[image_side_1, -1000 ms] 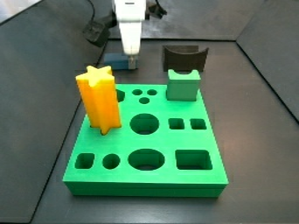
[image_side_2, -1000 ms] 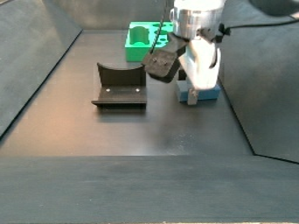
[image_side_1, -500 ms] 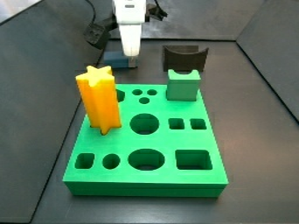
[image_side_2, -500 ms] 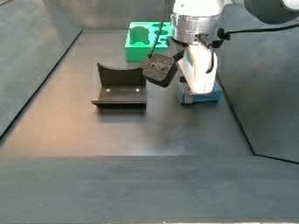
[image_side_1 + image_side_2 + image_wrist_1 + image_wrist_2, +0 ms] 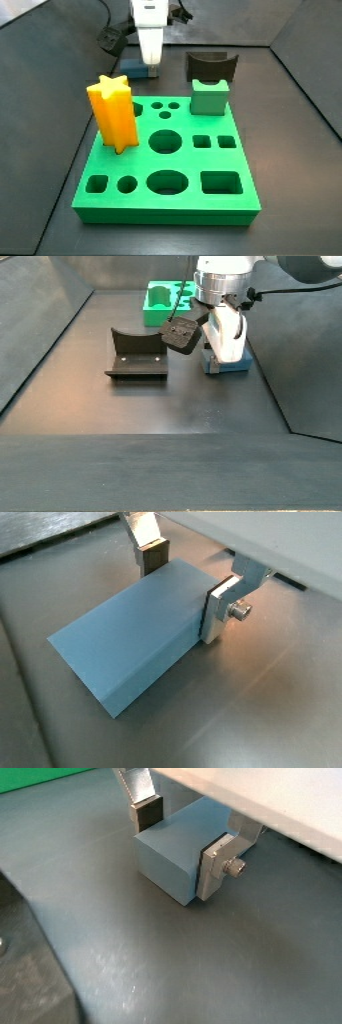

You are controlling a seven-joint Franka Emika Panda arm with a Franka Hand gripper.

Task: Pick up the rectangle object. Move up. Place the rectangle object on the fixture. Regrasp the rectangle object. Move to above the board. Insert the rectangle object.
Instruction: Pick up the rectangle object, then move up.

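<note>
Here the gripper point(image 5: 185, 574) clamps its flat silver fingers point(image 5: 218, 863) against the smooth, matte slate-blue block point(image 5: 134, 637), which lies on the dark floor point(image 5: 160, 406) beside the black fixture point(image 5: 136, 353).

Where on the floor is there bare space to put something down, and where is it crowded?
Bare floor lies in front of the fixture, toward the camera, and between the board and the walls on both its sides. It is crowded behind the board, where the claw stands around the block beside the fixture. The board carries a star and a cube.
</note>
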